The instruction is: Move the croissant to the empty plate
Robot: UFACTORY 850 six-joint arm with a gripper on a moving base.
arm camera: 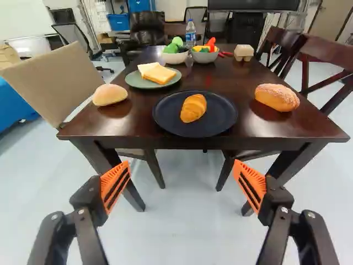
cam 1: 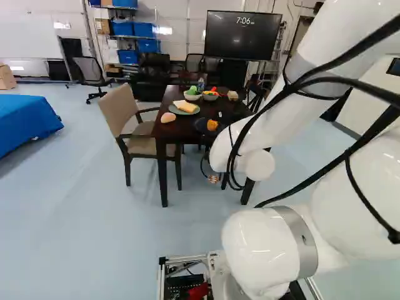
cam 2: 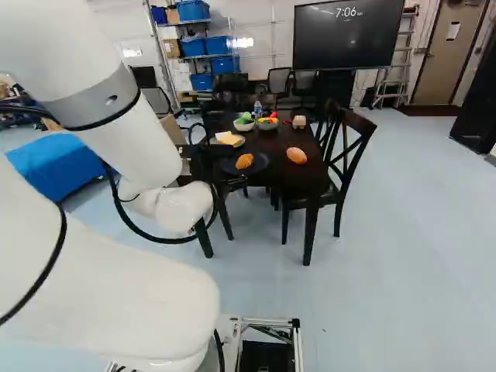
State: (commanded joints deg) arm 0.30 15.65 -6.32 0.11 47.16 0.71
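End effector point(cam 2: 203, 161) spread wide, short of table point(arm camera: 259, 127), w/ croissant point(arm camera: 193, 107) (on dk. plate point(arm camera: 222, 117)) ahead.

On the table point(arm camera: 242, 77), our arm point(cam 2: 116, 139) hides the brown roll point(arm camera: 277, 97) in the left base view, the pale bun point(arm camera: 109, 94) in the right; the croissant point(arm camera: 193, 108) covers part of the dark plate point(arm camera: 220, 116). Beyond the table, the wrist view crops the screen point(arm camera: 253, 5).

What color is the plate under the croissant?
The plate is very dark, a blackish blue. You can see it best in the wrist view.
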